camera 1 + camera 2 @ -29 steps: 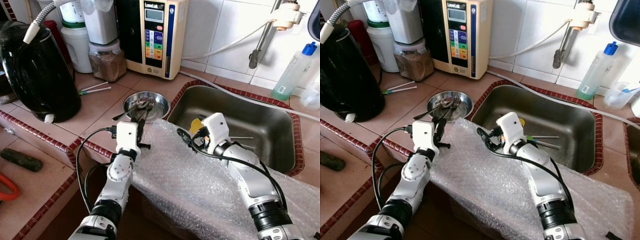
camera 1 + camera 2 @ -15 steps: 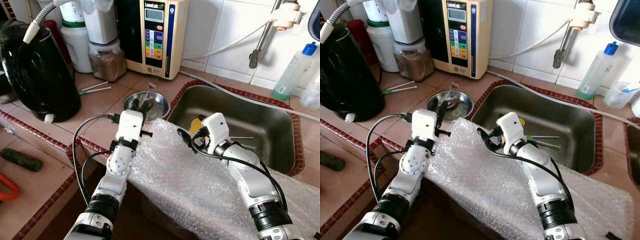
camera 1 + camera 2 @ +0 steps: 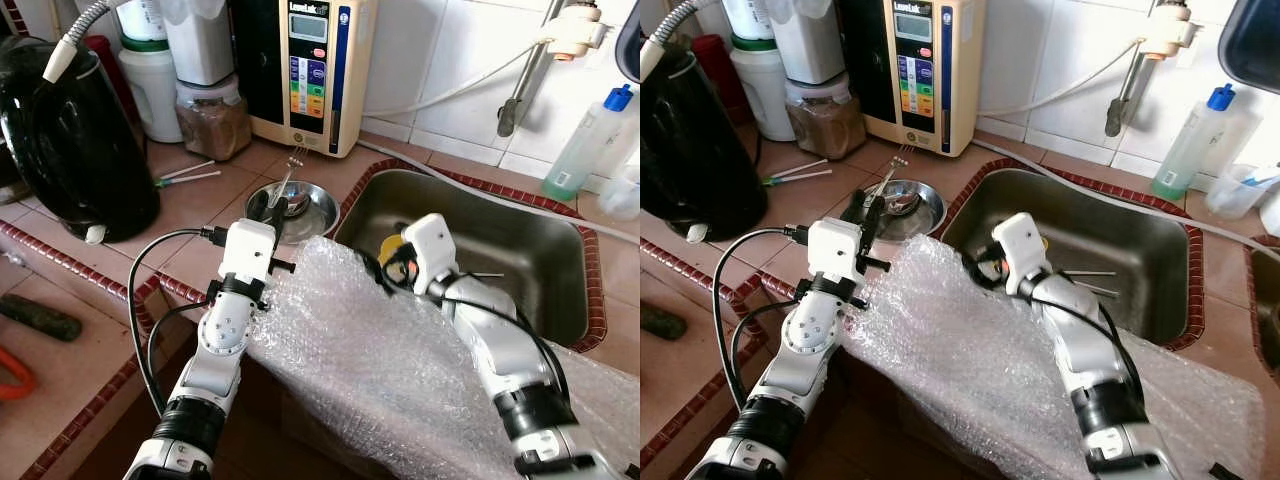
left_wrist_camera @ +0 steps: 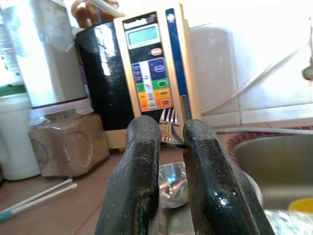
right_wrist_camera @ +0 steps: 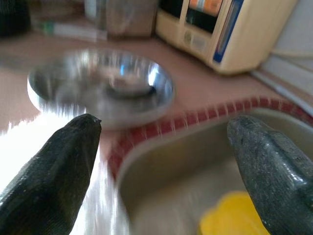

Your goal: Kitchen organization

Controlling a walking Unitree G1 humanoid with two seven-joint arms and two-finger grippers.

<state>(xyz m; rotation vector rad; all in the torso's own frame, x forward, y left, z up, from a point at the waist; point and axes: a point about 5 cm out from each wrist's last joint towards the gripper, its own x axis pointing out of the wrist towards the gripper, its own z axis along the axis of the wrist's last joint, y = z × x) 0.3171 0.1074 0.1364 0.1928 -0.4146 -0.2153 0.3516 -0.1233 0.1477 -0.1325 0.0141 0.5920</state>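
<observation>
At centre frame a steel bowl (image 3: 300, 203) on the tiled counter holds a spoon (image 3: 902, 204); right of it the sink (image 3: 540, 260) holds a yellow object (image 3: 390, 246). The left gripper (image 4: 168, 142) is raised over the bowl, fingers clamped on a fork (image 3: 284, 177). The right gripper (image 5: 161, 142) hovers spread at the sink's edge over bubble wrap (image 3: 390, 350).

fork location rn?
In the head views the fork is clamped in the left gripper, raised tines-up over the steel bowl, left of the sink and in front of the beige water machine.
</observation>
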